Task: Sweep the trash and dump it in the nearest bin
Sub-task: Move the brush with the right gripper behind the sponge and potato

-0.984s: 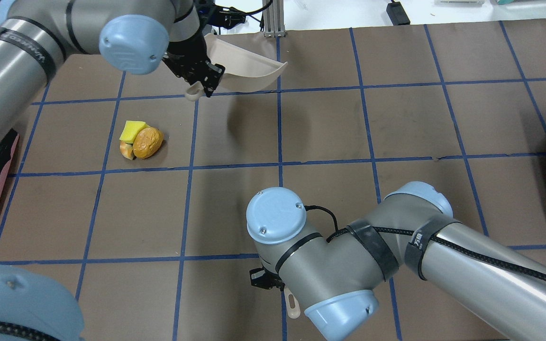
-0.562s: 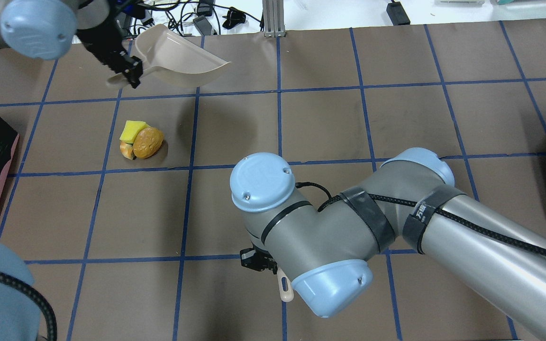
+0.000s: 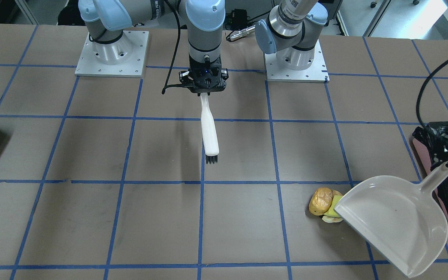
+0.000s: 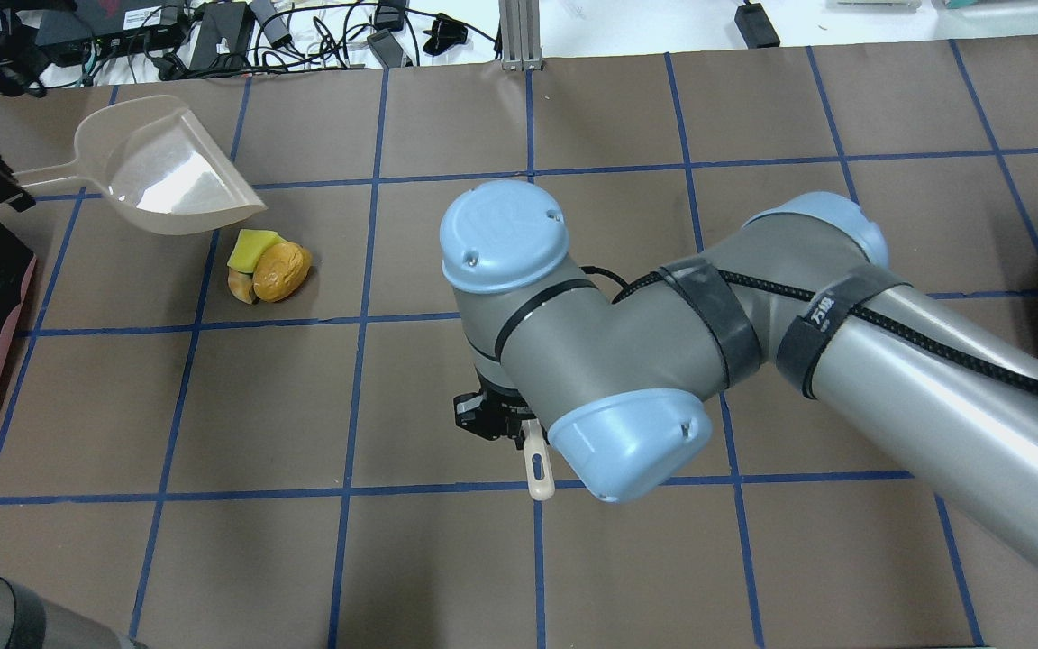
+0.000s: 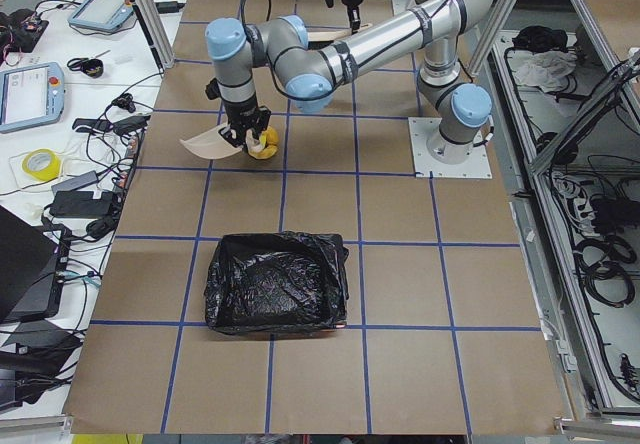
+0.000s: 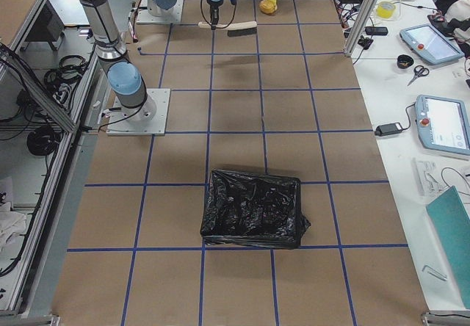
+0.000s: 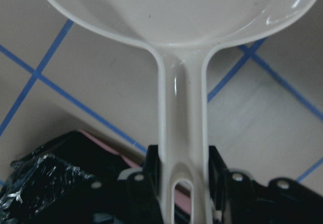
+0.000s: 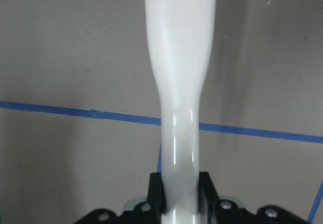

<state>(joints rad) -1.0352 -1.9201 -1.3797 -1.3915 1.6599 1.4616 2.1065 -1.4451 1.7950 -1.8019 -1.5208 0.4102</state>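
Black fingers (image 7: 153, 164) clamp the white dustpan (image 7: 181, 98) by its handle, the black-lined bin (image 7: 50, 176) behind them

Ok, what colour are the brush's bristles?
Black bristles on a white brush; clearest in the front-facing view.

Brown tabletop (image 3: 91, 217) gridded with blue tape (image 3: 91, 181), white side bench (image 6: 389, 84) (tablets (image 6: 443, 124), tangled cables (image 4: 303, 27)), aluminium posts (image 4: 513, 31)
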